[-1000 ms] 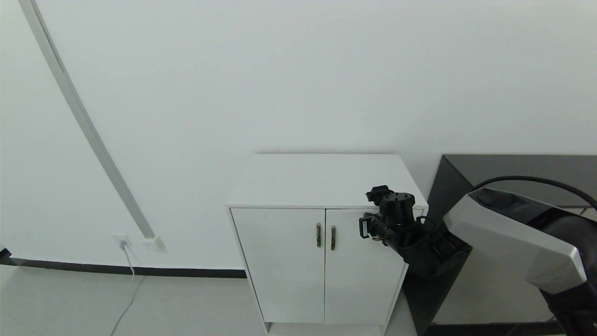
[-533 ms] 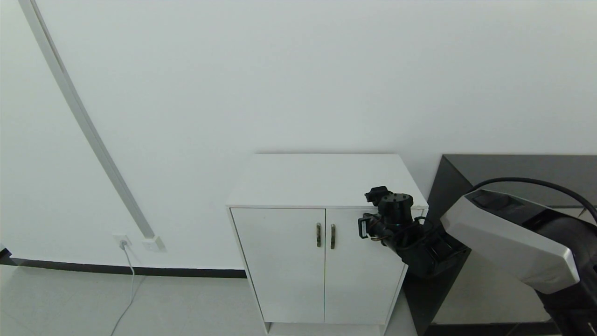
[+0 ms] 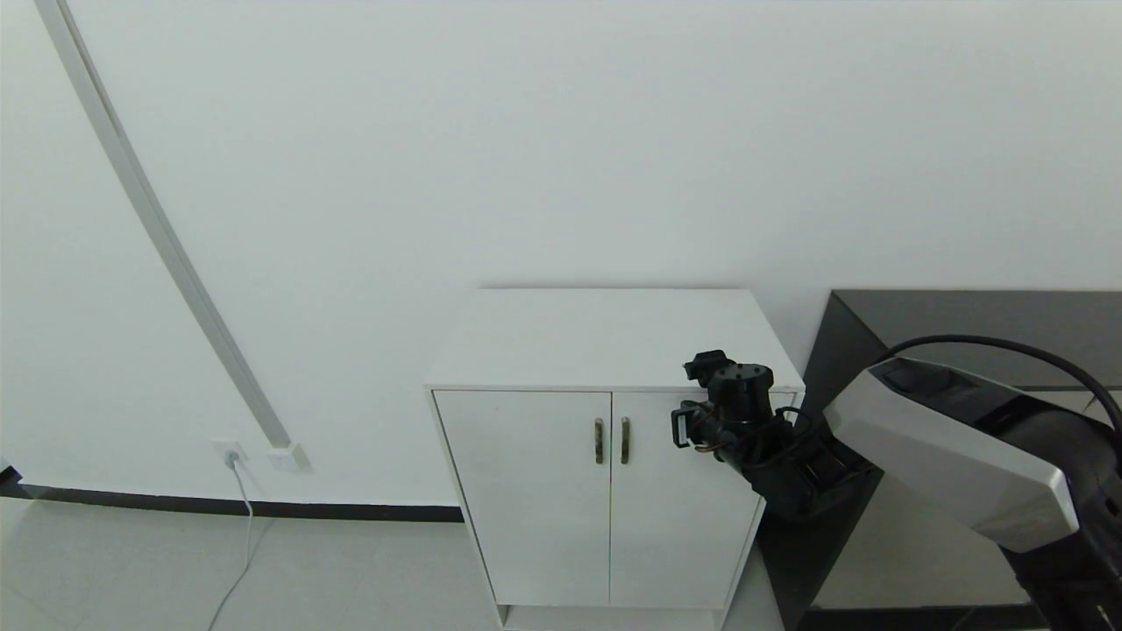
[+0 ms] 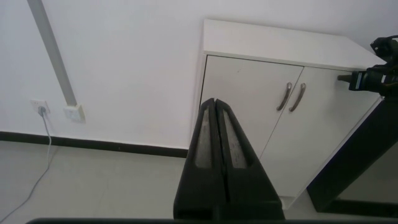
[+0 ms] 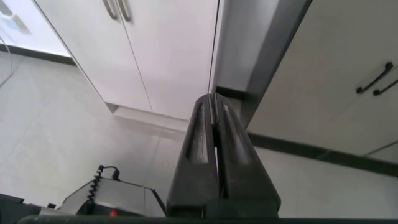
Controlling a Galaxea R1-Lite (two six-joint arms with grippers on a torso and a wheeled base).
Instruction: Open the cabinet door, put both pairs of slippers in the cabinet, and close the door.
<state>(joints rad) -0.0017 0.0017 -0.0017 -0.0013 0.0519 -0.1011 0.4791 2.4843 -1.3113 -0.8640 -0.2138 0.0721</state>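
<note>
Noting the cabinet (image 3: 605, 337) against the wall, both doors shut flush. Left door (image 3: 526, 491), right door (image 3: 675, 517).

Two slim vertical bar handles, left handle (image 3: 600, 441) and right handle (image 3: 625, 443), sit just beside each other at the doors' meeting edges, in the upper half.

Right arm (image 3: 745, 421) hangs in front of the right door's upper outer corner, apart from both handles.

Right pincer (image 5: 214, 102): fingers pressed together, nothing held.
Left pincer (image 4: 215, 106): fingers together, empty, well apart from the cabinet.

Judgement: the doors look like stiff, light panels, probably hinged at their outer edges, so each should swing out on an arc. The handles look rigid and smooth, likely metal, so a grip could slip. Best hold is mid-bar, with the fingers across the bar, pulling along the arc rather than straight back. The fingers must part first.
</note>
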